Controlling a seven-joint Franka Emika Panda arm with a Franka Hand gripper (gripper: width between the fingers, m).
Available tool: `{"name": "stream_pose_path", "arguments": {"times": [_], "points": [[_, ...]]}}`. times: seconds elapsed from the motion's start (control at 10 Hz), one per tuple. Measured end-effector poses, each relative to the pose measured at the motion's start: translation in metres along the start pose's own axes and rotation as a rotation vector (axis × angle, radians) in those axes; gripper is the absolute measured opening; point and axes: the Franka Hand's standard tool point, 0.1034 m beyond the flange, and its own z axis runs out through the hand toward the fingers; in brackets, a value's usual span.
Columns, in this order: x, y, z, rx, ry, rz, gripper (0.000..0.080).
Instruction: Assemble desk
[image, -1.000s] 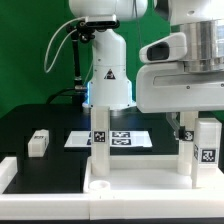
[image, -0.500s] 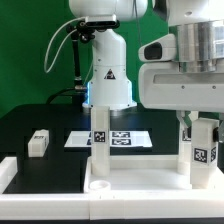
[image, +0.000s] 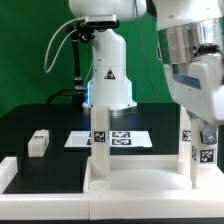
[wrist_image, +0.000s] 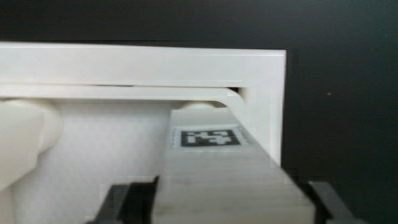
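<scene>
The desk's white tabletop (image: 135, 186) lies at the front of the black table, its rimmed side up. Three white tagged legs stand upright on it: one at the exterior view's left (image: 100, 140), two at the right (image: 206, 152). My gripper (image: 203, 130) comes down over the nearer right leg and is shut on its upper part. In the wrist view that leg (wrist_image: 222, 165) fills the space between my two dark fingers (wrist_image: 121, 205), with its tag facing the camera and the tabletop's rim (wrist_image: 143, 60) beyond. A fourth leg (image: 39, 142) lies loose on the table at the exterior view's left.
The marker board (image: 125, 138) lies flat on the table behind the tabletop. The arm's white base (image: 108, 80) stands behind it before a green backdrop. A white rail (image: 5, 172) edges the table at the exterior view's left.
My jaws have closed from wide open onto the nearer right leg. Since then the hand has turned above the leg and shows a different side in the exterior view.
</scene>
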Motion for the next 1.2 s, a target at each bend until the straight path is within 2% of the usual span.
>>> {"name": "stream_pose_path", "arguments": {"times": [0.2,0.3,0.4,0.5,0.6,0.7,1.0,1.2], "points": [[-0.0028,0.0008,0.0013,0.006,0.003,0.081,0.0291],[-0.0023,0.001,0.0019,0.005,0.004,0.068,0.0383],[-0.002,0.0012,0.0023,0.004,0.004,0.022,0.0517],[-0.0007,-0.0007,0.0016,0.01,0.01,-0.174,0.0517],[-0.002,-0.0007,0.0017,0.009,0.008,-0.35,0.0623],[-0.0063,0.0014,0.0035,0.003,0.003,-0.481,0.0642],[-0.0029,0.0009,0.0036,0.001,0.008,-0.647,0.0649],[0.0014,-0.0039,0.003,-0.001,0.086,-1.078,0.0649]]}}
